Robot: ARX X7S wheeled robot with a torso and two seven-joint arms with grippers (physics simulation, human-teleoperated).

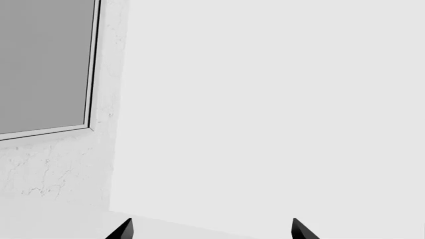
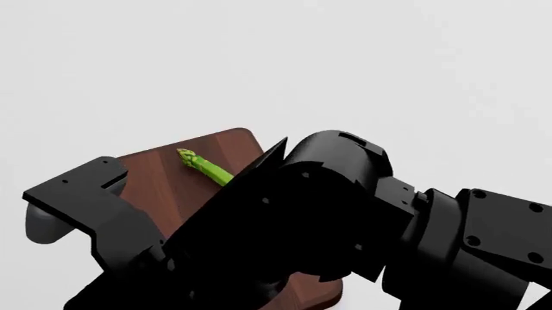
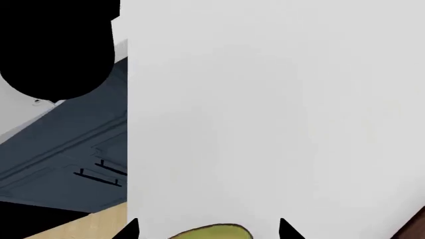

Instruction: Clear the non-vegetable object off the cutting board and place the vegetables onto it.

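The dark brown cutting board [image 2: 155, 184] lies on the white counter, and the black right arm covers most of it. A green asparagus spear [image 2: 204, 167] rests on the board's far part; its lower end is hidden behind the right arm [image 2: 337, 213]. In the right wrist view, the halved avocado [image 3: 212, 233] shows its yellow-green flesh between the tips of my right gripper [image 3: 209, 229], which is open with a gap on each side. My left gripper [image 1: 212, 230] is open over bare white surface, with nothing between its fingertips [image 1: 123, 230]. The non-vegetable object is out of view.
The white counter [image 2: 388, 77] stretches beyond the board. In the right wrist view, blue-grey cabinet fronts [image 3: 73, 149] and wooden floor [image 3: 79, 226] lie past the counter edge. In the left wrist view, a grey framed panel [image 1: 43, 64] sits in a white marbled wall [image 1: 53, 164].
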